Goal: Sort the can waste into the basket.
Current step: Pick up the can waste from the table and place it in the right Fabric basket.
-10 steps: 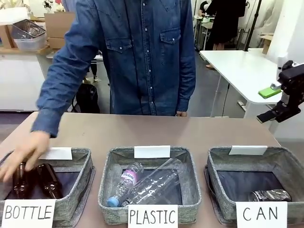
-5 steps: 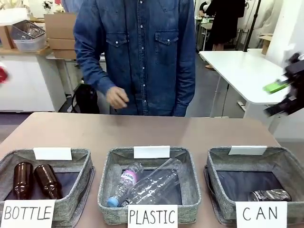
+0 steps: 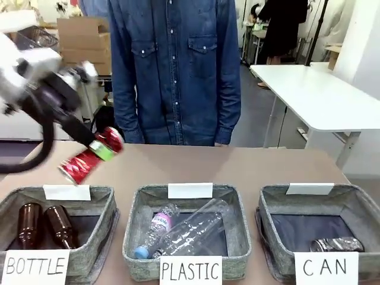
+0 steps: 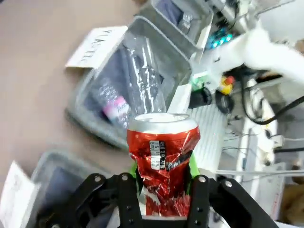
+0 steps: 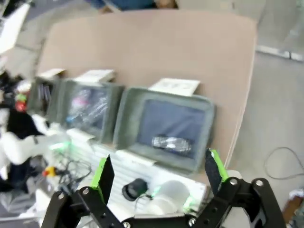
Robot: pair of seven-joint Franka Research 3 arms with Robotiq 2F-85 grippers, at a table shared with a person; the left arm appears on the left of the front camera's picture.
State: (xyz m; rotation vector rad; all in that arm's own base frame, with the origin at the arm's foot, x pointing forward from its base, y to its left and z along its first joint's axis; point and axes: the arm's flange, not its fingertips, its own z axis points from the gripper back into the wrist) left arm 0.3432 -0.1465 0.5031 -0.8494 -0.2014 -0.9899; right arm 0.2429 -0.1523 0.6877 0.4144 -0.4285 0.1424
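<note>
End effector, left: clamped on red can, base hidden. Right: wide open, empty.

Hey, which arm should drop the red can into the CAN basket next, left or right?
Left, probably. The left gripper is shut on the red can, above the table's left side. The right gripper, jaws open and empty, looks down on the CAN basket, so a handover would add a step.

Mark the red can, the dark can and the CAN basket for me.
red can (image 3: 90,157), front view, on its dented side wall.
dark can (image 3: 337,244), front view, on its side wall, lying in the basket.
CAN basket (image 3: 356,202), front view, on its grey far-right rim.
</note>
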